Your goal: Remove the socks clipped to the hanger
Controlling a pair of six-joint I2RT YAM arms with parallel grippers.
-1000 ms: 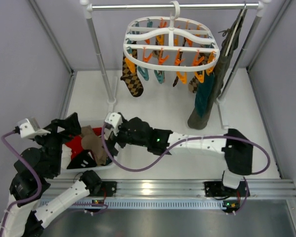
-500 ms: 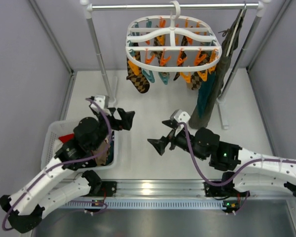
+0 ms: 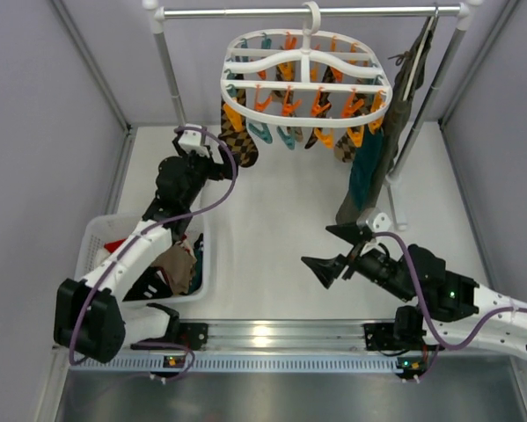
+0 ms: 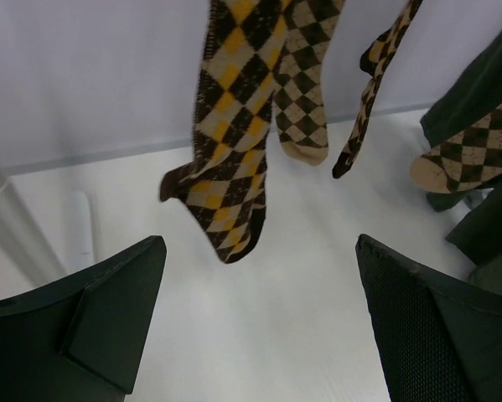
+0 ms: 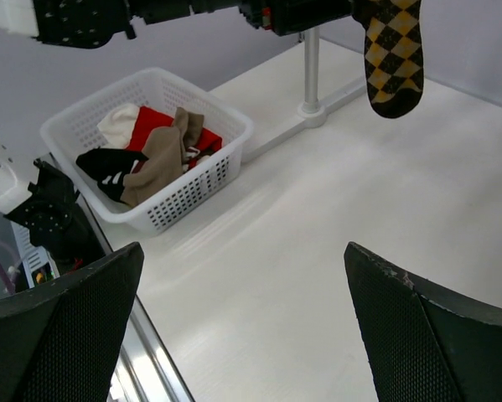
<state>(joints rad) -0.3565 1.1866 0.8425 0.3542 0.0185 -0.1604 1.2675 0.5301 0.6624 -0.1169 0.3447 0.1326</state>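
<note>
Left end effector (image 3: 212, 158), jaws spread wide and empty, is facing the yellow-and-brown argyle sock (image 4: 234, 142), which is hanging long axis vertical just ahead, clipped at the left edge of the hanger (image 3: 307, 77). The right end effector (image 3: 331, 251), equally wide and empty, is hovering well apart.

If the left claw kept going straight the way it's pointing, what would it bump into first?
Probably the brown-and-yellow diamond sock hanging from the hanger; it sits straight ahead of the open left gripper. How far off it hangs is hard to judge.
</note>
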